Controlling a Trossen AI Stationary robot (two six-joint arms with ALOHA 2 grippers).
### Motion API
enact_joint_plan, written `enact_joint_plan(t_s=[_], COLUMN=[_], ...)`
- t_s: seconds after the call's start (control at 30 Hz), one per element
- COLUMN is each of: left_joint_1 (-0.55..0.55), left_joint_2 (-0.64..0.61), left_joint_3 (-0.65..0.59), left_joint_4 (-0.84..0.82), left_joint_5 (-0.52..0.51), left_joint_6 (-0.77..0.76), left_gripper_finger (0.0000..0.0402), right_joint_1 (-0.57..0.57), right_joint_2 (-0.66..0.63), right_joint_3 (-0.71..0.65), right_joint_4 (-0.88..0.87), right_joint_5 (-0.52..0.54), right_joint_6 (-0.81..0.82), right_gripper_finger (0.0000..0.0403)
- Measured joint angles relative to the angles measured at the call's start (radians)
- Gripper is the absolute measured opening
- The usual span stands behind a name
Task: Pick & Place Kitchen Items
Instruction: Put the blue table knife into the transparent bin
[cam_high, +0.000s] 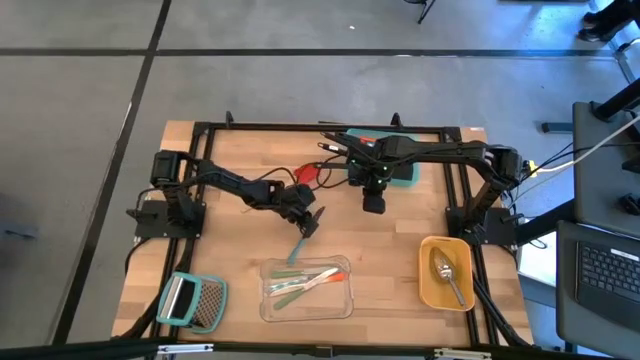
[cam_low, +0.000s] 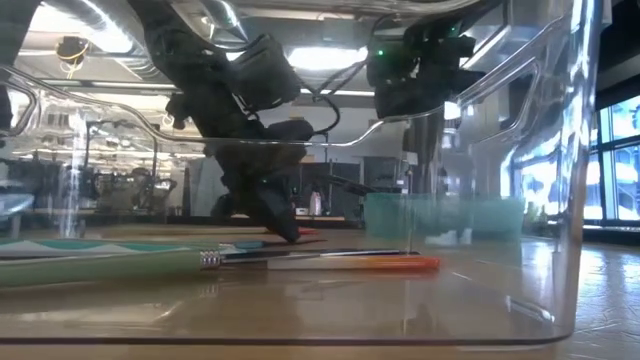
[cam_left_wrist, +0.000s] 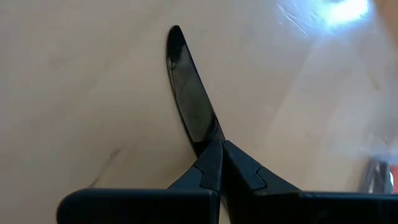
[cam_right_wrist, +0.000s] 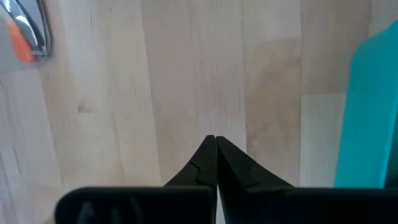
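The left claw (cam_high: 310, 222) is clamped on a slim teal-handled knife (cam_high: 299, 246) whose dark blade (cam_left_wrist: 189, 93) juts ahead of its tips, the handle hanging just short of the clear container (cam_high: 306, 290). The right claw (cam_right_wrist: 216, 142) hovers closed and empty over bare counter (cam_right_wrist: 186, 74). The thin pinch could let the knife swivel or slip and land outside the container; no writing seems legible.

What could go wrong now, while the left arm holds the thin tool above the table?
The left gripper pinches the dark knife near its middle, so it may swing or slip before reaching the clear container. The right gripper, shut and empty, hangs near the teal container and could bump it.
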Motion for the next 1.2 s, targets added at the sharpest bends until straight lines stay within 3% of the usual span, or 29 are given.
enact_joint_plan(t_s=[0.13, 0.37, 0.6, 0.77, 0.87, 0.97, 1.07, 1.2], left_joint_1=[0.008, 0.016, 0.010, -0.017, -0.051, -0.070, -0.075, -0.089], left_joint_2=[0.032, 0.091, 0.150, 0.105, 0.035, -0.041, -0.119, -0.199], left_joint_3=[0.025, 0.108, 0.241, 0.320, 0.346, 0.351, 0.352, 0.350], left_joint_4=[0.002, -0.007, -0.095, -0.289, -0.340, -0.362, -0.416, -0.550], left_joint_5=[0.074, 0.168, 0.193, 0.089, -0.007, -0.038, -0.041, -0.116], left_joint_6=[0.084, 0.226, 0.346, 0.386, 0.420, 0.432, 0.412, 0.387], left_gripper_finger=[0.0001, 0.0001, 0.0001, 0.0001, 0.0001, 0.0001, 0.0001, 0.0007], right_joint_1=[-0.006, -0.002, 0.008, 0.007, 0.009, 0.014, 0.022, 0.052], right_joint_2=[0.000, 0.000, 0.000, 0.000, 0.000, 0.000, 0.004, 0.037], right_joint_3=[0.000, 0.000, 0.000, 0.000, 0.000, 0.000, 0.001, 0.001], right_joint_4=[0.004, 0.028, 0.070, 0.080, 0.088, 0.115, 0.160, 0.250], right_joint_5=[-0.030, -0.245, -0.252, -0.251, -0.252, -0.251, -0.240, -0.168], right_joint_6=[-0.023, -0.091, -0.139, -0.150, -0.150, -0.153, -0.163, -0.228], right_gripper_finger=[0.0000, 0.0000, 0.0000, 0.0000, 0.0000, 0.0003, 0.0024, 0.0081])
